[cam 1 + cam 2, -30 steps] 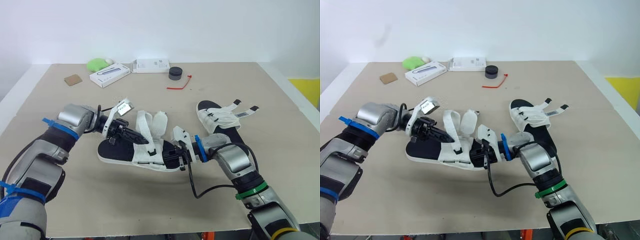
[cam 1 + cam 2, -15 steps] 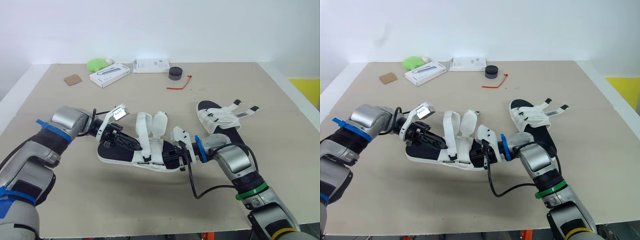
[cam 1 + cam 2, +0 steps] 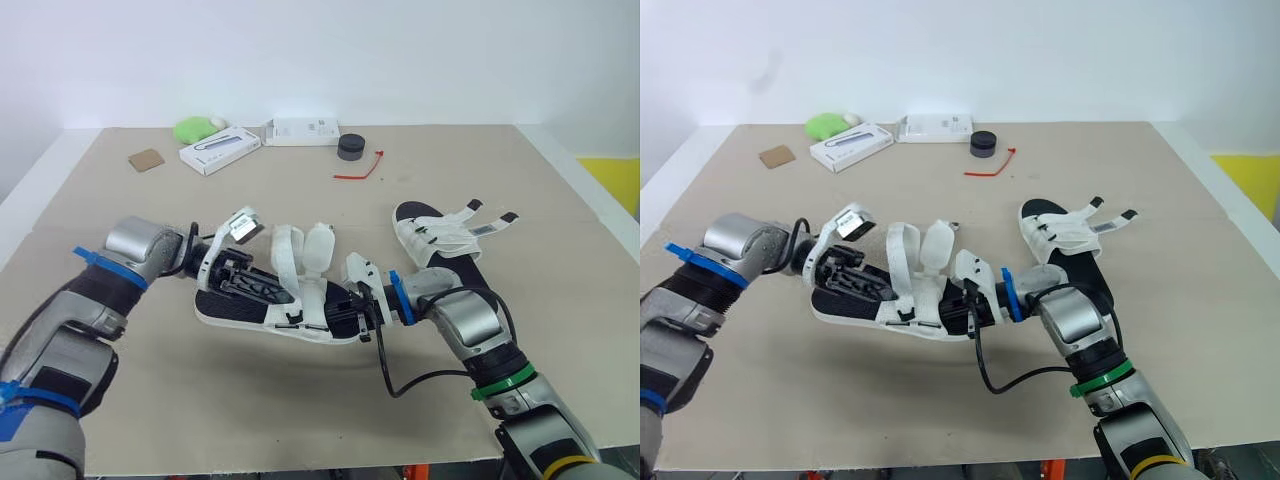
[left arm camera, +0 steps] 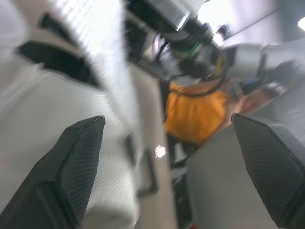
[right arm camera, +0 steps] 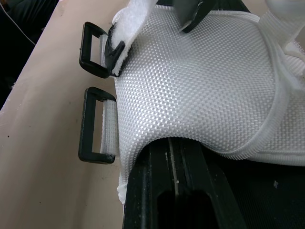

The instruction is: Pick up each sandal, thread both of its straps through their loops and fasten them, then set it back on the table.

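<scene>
A black-soled sandal (image 3: pixel 262 312) with white mesh straps lies mid-table between my grippers. One of its two straps (image 3: pixel 290 250) stands up from it; the other arches over, its tip down at the near edge. My left gripper (image 3: pixel 268 288) is open over the footbed beside those straps, and its fingers (image 4: pixel 78 157) stand wide apart with nothing clamped. My right gripper (image 3: pixel 352 312) is shut on the sandal's other end, just under the white mesh upper (image 5: pixel 200 81). Two black loops (image 5: pixel 97 126) hang free at the mesh's edge. The second sandal (image 3: pixel 440 240) lies to the right, straps undone.
Along the table's far side lie a green object (image 3: pixel 197 128), two white boxes (image 3: pixel 220 150) (image 3: pixel 305 131), a black round tin (image 3: pixel 351 147), a red tie (image 3: pixel 360 170) and a brown square (image 3: pixel 146 159).
My left gripper has opened, let go of the strap and pulled back a little along the footbed. The strap still arches over the upper. The right gripper and sandal have held still.
</scene>
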Robot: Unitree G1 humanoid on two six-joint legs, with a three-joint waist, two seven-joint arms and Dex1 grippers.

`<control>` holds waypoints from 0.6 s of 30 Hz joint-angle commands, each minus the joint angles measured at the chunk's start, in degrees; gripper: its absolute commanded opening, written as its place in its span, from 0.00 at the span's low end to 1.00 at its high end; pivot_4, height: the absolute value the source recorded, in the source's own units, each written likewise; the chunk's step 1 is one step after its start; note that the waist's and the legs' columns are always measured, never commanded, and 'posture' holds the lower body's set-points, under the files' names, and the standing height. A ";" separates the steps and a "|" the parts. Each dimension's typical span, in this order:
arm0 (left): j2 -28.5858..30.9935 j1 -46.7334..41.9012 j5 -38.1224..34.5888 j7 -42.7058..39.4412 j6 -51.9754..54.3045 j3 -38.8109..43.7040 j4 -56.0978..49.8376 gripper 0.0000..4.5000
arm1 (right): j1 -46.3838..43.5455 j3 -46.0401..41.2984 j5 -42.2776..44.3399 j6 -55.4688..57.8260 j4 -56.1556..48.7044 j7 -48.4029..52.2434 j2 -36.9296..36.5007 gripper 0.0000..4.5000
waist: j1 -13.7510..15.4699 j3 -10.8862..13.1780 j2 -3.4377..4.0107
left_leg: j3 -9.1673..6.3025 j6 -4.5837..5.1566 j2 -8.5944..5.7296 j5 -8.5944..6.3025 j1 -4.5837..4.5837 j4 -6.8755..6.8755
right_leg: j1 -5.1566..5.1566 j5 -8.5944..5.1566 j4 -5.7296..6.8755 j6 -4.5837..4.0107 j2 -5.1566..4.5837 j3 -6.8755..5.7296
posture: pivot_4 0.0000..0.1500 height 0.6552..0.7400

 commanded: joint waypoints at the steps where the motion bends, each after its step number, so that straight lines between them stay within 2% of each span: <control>1: -0.65 1.07 -1.71 2.87 3.69 5.93 -3.17 0.97 | 3.21 4.53 -2.00 2.63 3.29 -0.11 -0.13 0.00 | 0.00 0.00 0.00 | 0.00 0.00 0.00 0.00 0.00 0.01 | 0.00 0.00 0.01 0.00 0.01 -0.01 | 1.00 1.00; 9: -0.63 3.74 -0.43 4.32 5.14 9.01 -5.68 0.97 | 2.62 4.39 -1.92 2.49 3.84 0.05 -0.10 0.00 | 0.02 -0.01 0.01 | -0.01 -0.01 0.00 0.00 0.04 0.04 | 0.06 0.01 0.02 -0.01 0.00 -0.01 | 1.00 1.00; 12: -0.68 3.93 -0.16 4.13 5.10 9.38 -5.79 0.79 | 2.40 4.37 -1.93 2.31 4.17 0.14 0.02 0.00 | 0.02 -0.01 0.01 | -0.01 -0.01 0.00 0.00 0.04 0.04 | 0.07 0.01 0.02 -0.01 0.00 -0.02 | 1.00 1.00; 16: -1.35 4.42 0.47 5.00 4.53 10.05 -5.69 0.37 | 2.24 4.37 -1.99 2.12 4.41 0.23 0.18 0.00 | 0.02 -0.01 0.01 | -0.01 -0.01 0.00 0.00 0.04 0.05 | 0.07 0.02 0.02 -0.01 0.00 -0.02 | 1.00 1.00; 18: -1.52 4.66 0.62 5.09 4.51 10.23 -5.85 0.13 | 2.29 4.34 -1.95 2.16 4.33 0.23 0.24 0.00 | 0.02 -0.01 0.01 | -0.01 -0.01 0.00 0.00 0.05 0.05 | 0.08 0.02 0.02 -0.02 0.00 -0.02 | 1.00 1.00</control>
